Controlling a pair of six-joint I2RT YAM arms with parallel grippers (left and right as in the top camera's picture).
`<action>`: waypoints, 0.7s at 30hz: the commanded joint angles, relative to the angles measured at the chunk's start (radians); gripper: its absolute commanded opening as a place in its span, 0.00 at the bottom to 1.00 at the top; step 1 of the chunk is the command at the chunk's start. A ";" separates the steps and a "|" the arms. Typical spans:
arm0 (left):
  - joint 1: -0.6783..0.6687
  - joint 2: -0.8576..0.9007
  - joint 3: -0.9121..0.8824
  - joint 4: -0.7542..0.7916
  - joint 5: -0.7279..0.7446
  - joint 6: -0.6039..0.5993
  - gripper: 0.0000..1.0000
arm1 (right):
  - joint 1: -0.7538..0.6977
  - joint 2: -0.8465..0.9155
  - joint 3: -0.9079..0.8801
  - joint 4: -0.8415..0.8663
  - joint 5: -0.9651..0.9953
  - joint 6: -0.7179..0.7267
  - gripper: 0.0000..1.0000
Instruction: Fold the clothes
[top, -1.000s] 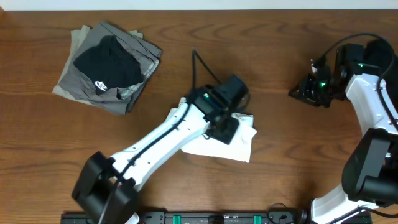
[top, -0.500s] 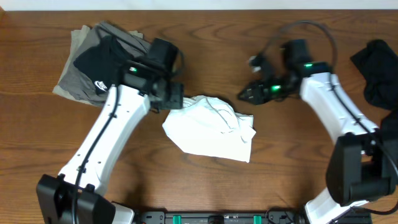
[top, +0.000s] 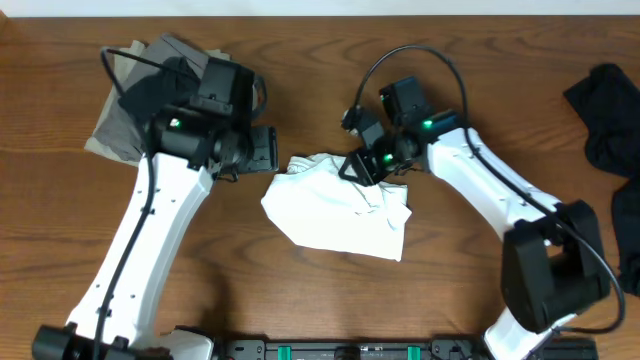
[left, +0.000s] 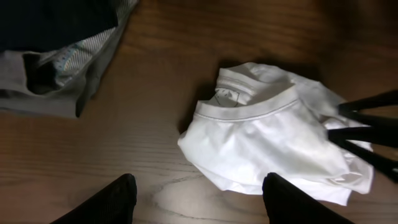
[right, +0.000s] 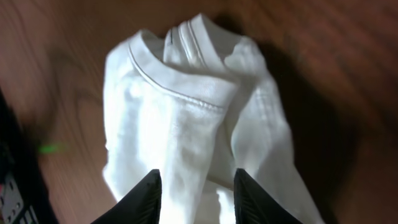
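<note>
Both are hanging released; my left fingers (top: 264, 150) beside the white garment (top: 340, 212); my right fingers (top: 358, 167) over its far edge.

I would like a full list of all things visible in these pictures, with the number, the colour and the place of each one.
white garment: one, white, crumpled, middle of the table
folded clothes: one pile, grey with a black piece on top, top left of the overhead view, partly hidden by the left arm
black garment: one, black, not folded, right edge of the overhead view
table: one, brown wood, under everything
left gripper: one, black fingers, open, between the pile and the white garment
right gripper: one, black fingers, open, over the white garment
</note>
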 joint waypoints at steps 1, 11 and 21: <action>0.004 -0.033 0.010 -0.003 0.006 0.003 0.67 | 0.021 0.042 0.001 0.002 0.015 0.015 0.31; 0.004 -0.056 0.010 -0.003 -0.013 0.018 0.67 | 0.017 -0.024 0.001 -0.113 -0.148 -0.131 0.01; 0.004 -0.056 0.010 0.035 -0.047 0.021 0.68 | -0.008 -0.239 0.001 -0.426 0.327 -0.131 0.01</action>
